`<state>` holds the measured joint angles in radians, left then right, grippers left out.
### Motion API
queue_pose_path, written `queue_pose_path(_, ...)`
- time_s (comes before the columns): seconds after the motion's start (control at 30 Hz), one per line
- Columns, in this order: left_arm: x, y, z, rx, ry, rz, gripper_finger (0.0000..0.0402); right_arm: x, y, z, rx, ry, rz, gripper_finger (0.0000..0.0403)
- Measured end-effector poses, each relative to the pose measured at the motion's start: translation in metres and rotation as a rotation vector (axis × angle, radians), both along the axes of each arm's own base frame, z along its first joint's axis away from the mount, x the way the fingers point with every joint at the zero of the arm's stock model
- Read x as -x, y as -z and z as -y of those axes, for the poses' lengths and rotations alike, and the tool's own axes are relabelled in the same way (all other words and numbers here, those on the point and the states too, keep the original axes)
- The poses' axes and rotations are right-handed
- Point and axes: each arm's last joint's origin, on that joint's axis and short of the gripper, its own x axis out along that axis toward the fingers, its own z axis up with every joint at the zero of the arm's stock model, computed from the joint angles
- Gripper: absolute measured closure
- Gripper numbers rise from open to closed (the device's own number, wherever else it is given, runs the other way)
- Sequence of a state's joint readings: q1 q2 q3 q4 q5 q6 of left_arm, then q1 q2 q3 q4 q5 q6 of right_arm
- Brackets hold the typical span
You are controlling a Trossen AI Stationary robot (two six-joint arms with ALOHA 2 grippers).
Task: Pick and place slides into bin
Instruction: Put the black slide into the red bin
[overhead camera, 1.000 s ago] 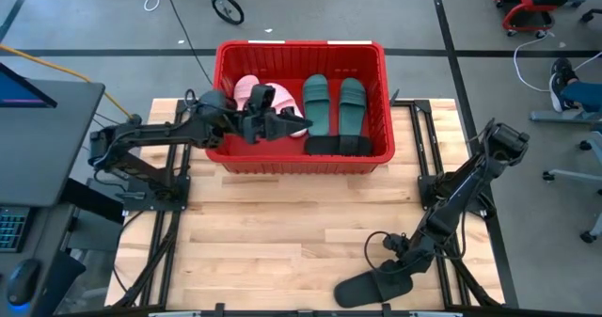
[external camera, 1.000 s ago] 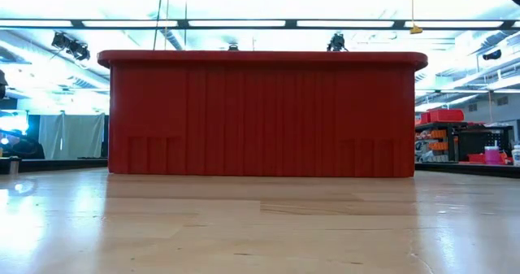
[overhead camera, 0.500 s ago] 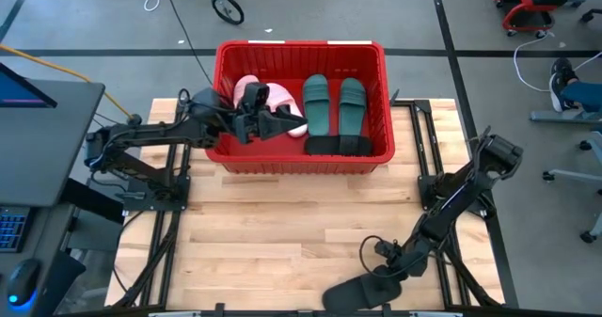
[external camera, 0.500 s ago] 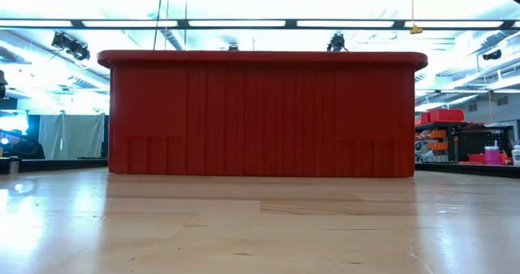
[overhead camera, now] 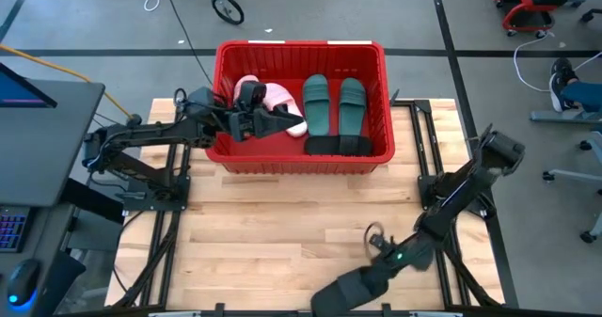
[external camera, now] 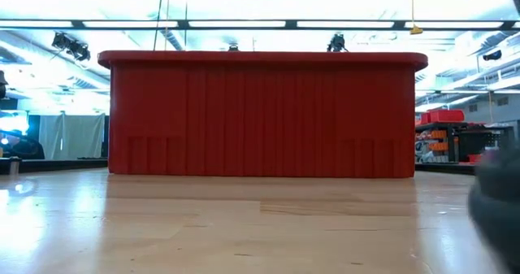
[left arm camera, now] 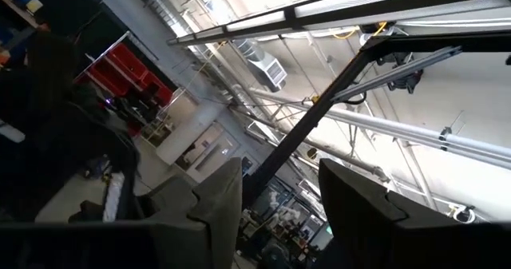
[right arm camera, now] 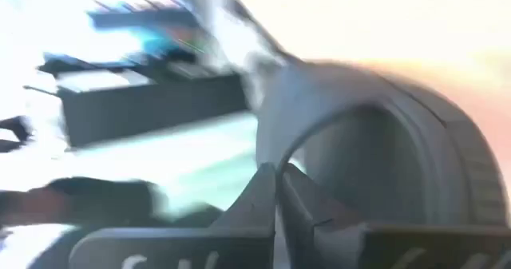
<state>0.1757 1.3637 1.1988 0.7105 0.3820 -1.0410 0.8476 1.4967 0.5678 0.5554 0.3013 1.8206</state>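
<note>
The red bin [overhead camera: 301, 46] stands at the table's far middle and fills the low view [external camera: 260, 111]. In it lie two pale pink slides [overhead camera: 273, 95], two dark green slides [overhead camera: 331, 105] and one black slide [overhead camera: 337, 146]. My left gripper [overhead camera: 299, 124] hovers over the bin's left part, open and empty, with its fingers apart in the left wrist view [left arm camera: 279, 209]. My right gripper [overhead camera: 378, 263] is near the table's front edge, shut on the second black slide [overhead camera: 340, 289]. My right gripper pinches the black slide between its two fingers [right arm camera: 267, 197], at the slide's edge beside the arched strap [right arm camera: 415, 117]. The fingers slant down from the table's right. The slide reaches from them toward the table's near left. Blur hides whether it is clear of the table.
Bare wooden tabletop [overhead camera: 282, 223] lies between the bin and the front edge. Arm mounts and frame rails [overhead camera: 150, 195] flank the table on both sides. A dark blurred shape [external camera: 497, 209] shows at the right edge of the low view.
My right gripper has gone toward the table's left edge, closing on the black slide. The slide has moved left along the front edge and turned, so that its free end now points to the near left. A dark blur has come into the low view at the right.
</note>
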Motion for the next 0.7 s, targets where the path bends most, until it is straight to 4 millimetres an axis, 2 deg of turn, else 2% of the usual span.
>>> queue_pose_path(0.1, 0.008, -0.007, 0.003, -0.007, 0.003, 0.029, 0.0229, 0.003, -0.034, 0.014, 0.057, 0.155, 0.167, 0.0397)
queue_pose_path(0.17, 0.016, -0.013, 0.005, -0.021, -0.001, 0.051, 0.0230, 0.003, -0.066, 0.031, 0.098, 0.298, 0.306, 0.0397)
queue_pose_path(0.23, 0.023, -0.019, 0.006, -0.047, -0.013, 0.082, 0.0230, 0.003, -0.096, 0.053, 0.177, 0.440, 0.408, 0.0398)
queue_pose_path(0.37, 0.034, -0.027, 0.008, -0.101, -0.050, 0.131, 0.0228, 0.000, -0.142, 0.105, 0.477, 0.564, 0.490, 0.0399)
queue_pose_path(0.43, 0.039, -0.030, 0.006, -0.117, -0.074, 0.142, 0.0228, 0.000, -0.167, 0.136, 0.604, 0.644, 0.475, 0.0400)
queue_pose_path(0.5, 0.042, -0.032, 0.003, -0.124, -0.103, 0.158, 0.0228, -0.001, -0.186, 0.169, 0.715, 0.697, 0.381, 0.0400)
queue_pose_path(0.6, 0.044, -0.033, -0.004, -0.114, -0.149, 0.159, 0.0228, -0.008, -0.207, 0.216, 0.822, 0.718, 0.200, 0.0401)
queue_pose_path(0.7, 0.045, -0.032, -0.013, -0.114, -0.185, 0.153, 0.0228, -0.027, -0.218, 0.261, 0.860, 0.667, 0.094, 0.0401)
